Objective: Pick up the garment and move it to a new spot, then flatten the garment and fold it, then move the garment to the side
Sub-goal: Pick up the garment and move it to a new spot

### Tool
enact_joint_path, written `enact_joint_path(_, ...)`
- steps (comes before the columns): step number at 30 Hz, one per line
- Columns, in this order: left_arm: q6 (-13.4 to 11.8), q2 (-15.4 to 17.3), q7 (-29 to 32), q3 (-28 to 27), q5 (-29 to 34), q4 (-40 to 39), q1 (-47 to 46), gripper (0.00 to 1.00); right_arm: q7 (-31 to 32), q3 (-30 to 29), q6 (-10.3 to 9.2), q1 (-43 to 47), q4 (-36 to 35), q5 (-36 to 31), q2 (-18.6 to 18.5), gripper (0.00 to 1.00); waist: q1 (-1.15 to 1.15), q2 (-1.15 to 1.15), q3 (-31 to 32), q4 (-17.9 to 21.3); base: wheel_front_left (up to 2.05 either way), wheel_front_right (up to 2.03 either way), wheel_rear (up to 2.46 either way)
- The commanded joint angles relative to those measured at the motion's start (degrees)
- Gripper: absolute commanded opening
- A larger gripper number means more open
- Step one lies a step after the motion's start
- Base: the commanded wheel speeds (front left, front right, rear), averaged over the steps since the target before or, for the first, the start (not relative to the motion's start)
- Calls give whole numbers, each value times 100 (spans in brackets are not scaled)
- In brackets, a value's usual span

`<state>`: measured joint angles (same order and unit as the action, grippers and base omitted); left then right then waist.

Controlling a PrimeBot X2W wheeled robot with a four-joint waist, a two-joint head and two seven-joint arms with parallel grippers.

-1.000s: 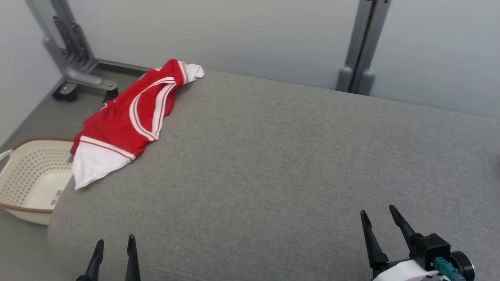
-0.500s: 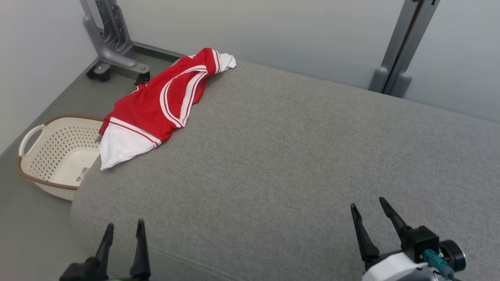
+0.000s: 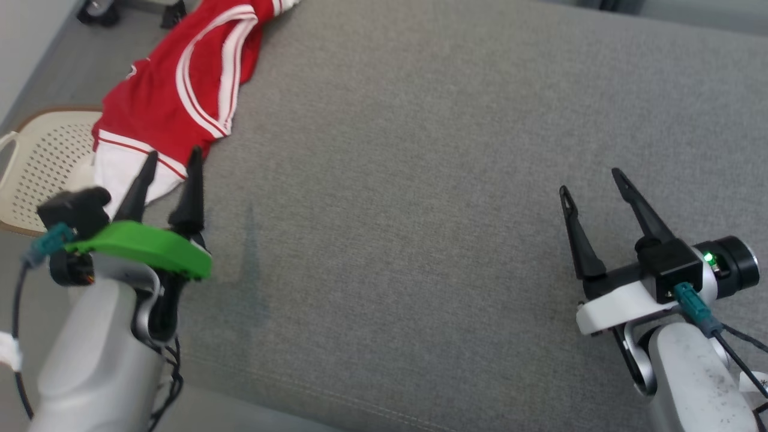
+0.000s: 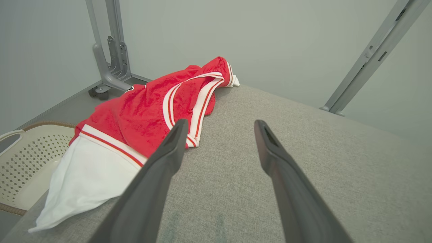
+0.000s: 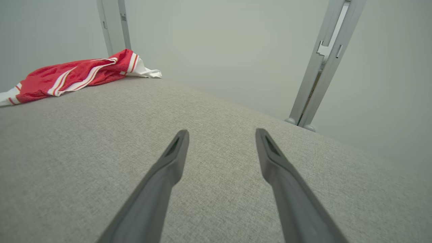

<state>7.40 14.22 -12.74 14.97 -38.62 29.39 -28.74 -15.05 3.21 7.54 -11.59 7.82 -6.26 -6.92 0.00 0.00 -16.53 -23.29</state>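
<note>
Red-and-white garment point(image 3: 180, 90) lay bunched at the far left of the grey surface point(image 3: 420, 180), just past my left gripper point(image 3: 174, 151), spread wide and empty. My right gripper point(image 3: 589, 180), likewise spread and empty, sat well apart.

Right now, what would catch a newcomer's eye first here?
The red and white garment, crumpled at the far left corner of the grey cushion. Next, the left pincer, open and pointing at its white end, and the right pincer, open over bare fabric.

Garment point(image 3: 174, 90): red, white stripes, white hem panel. Surface point(image 3: 420, 180): grey heathered weave. Basket point(image 3: 42, 162), left of left claw point(image 3: 174, 151): cream, perforated.
</note>
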Motion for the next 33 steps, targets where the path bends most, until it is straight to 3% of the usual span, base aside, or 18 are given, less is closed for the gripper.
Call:
enact_joint_path(1,15,130,95,73,-186,221,-446,100,-18,-30,-11,-203,-80,-49,-84,100,0,0,-1656,778,0,0,0)
enact_joint_path(5,8,379,315,-133,-711,1090,-1293,100,-18,-68,-11,-329,-211,-136,-190,100,0,0,-1905,817,0,0,0)
enact_joint_path(9,-192,498,452,-451,-967,2046,-2021,100,-17,-76,-11,-265,-322,-163,-237,100,0,0,-1949,847,0,0,0)
enact_joint_path(19,-365,688,1016,-270,-824,3800,-2629,100,92,26,-11,-12,-401,-101,-309,100,0,0,-1753,1022,0,0,0)
enact_joint_path(20,-327,658,1007,-246,-824,3900,-2622,0,92,4,-11,24,-399,-92,-288,100,0,0,-1694,1023,0,0,0)
enact_joint_path(25,-220,783,779,-60,-627,4053,-2526,0,53,13,-10,163,-270,15,-136,100,0,0,-1304,1011,0,0,0)
enact_joint_path(33,8,551,267,497,-394,3110,-2317,0,-11,97,-10,427,22,257,184,100,0,0,-305,1022,0,0,0)
